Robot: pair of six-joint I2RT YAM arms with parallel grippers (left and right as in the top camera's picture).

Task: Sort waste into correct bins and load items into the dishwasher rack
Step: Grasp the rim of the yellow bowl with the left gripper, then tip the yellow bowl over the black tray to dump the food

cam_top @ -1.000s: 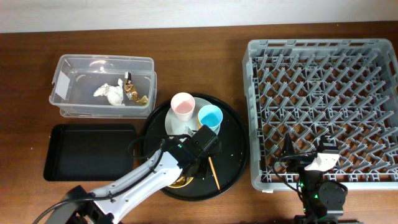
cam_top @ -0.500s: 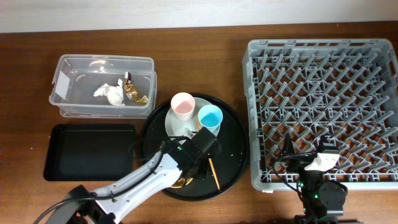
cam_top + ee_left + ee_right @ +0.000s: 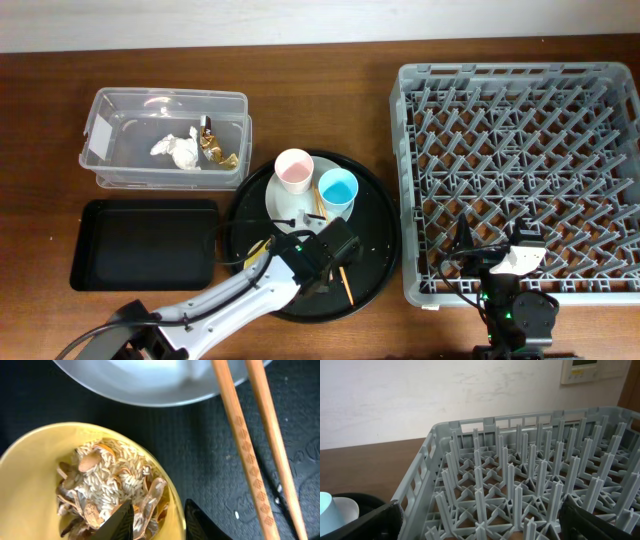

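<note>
The left hand point(image 3: 157, 522) has its fingers apart, straddling the rim of the yellow bowl point(image 3: 30, 475) at the near side of the round tray point(image 3: 375, 230): one fingertip is inside, over the scraps point(image 3: 105, 485), and the other is outside, just above the tray floor. It is not clear whether either one presses the wall. The right hand point(image 3: 480, 515) is spread wide and holds nothing, poised well right of the round tray, over the near edge of the rack point(image 3: 520, 150)

The tub point(image 3: 165, 140) sits on the table point(image 3: 40, 120) at the round tray's far left, and holds the tissue point(image 3: 178, 150) with the wrapper point(image 3: 215, 150) just beside it. The flat tray point(image 3: 145, 243) lies close to the round tray's left edge. On the round tray's far half lies the plate point(image 3: 280, 195), with the pink cup point(image 3: 294, 170) and blue cup point(image 3: 337, 187) upright on it, nearly touching. The bowl holds rice-like flakes and brown husks. The chopsticks point(image 3: 250, 460) lie side by side across the round tray's middle, far ends over the plate's rim, just right of the bowl. The rack stands just beside the round tray's right edge
</note>
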